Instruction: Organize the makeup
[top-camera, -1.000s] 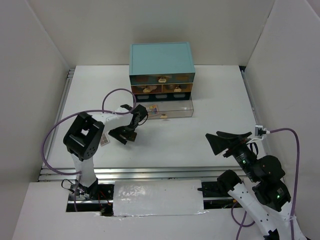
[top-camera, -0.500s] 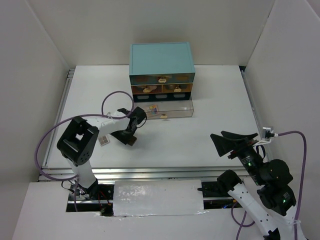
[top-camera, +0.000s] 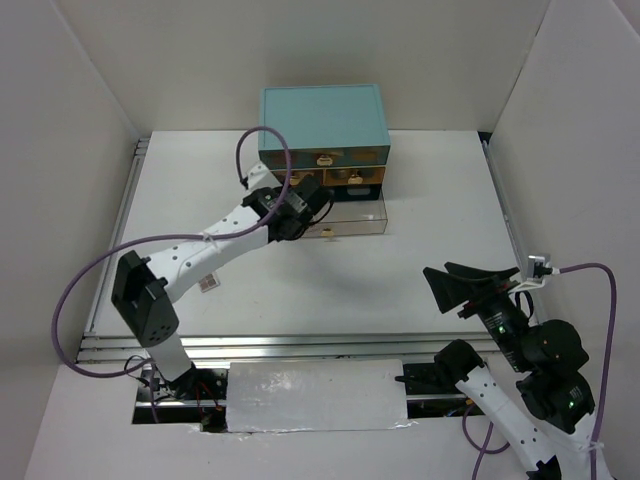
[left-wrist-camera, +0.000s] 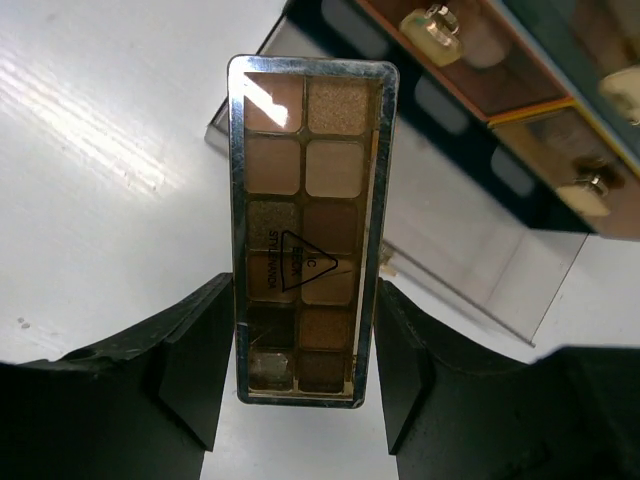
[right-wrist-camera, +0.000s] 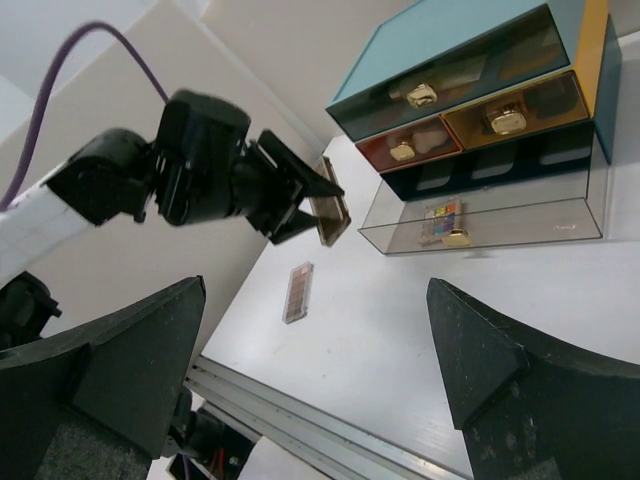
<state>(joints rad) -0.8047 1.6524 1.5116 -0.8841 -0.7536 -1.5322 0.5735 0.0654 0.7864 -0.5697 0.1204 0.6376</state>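
**Nude eyeshadow palette held at the open drawer**

The left gripper (left-wrist-camera: 305, 292) is clamped on a long eyeshadow palette (left-wrist-camera: 310, 200). One black finger presses each long edge near its lower end, so the jaws stand only as far apart as the palette is wide. The palette carries two columns of brown, tan and beige pans under a clear lid with a small triangle logo. In the right wrist view it hangs clear of the white table (top-camera: 420, 190), just beside the left end of the clear bottom drawer (right-wrist-camera: 520, 215).

That drawer stands pulled out from the teal chest of drawers (top-camera: 322, 115). Inside it, toward the left, lies a square multicolour palette (right-wrist-camera: 441, 214), just behind the gold knob (right-wrist-camera: 456, 238) on the drawer's front wall. Above it, the reddish middle drawer (right-wrist-camera: 425, 142), the amber middle drawer (right-wrist-camera: 530, 105) and the dark top drawer (right-wrist-camera: 470, 75) are all pushed in, each with its own gold knob. Pale shapes show dimly through the tinted fronts — too vague to name.

A second eyeshadow palette (right-wrist-camera: 298, 292) lies flat on the table, well apart from the chest, on the left arm's side.

The right gripper (top-camera: 458, 283) hangs over the near right of the table, jaws spread wide with nothing between them — well apart from the chest and from both palettes.
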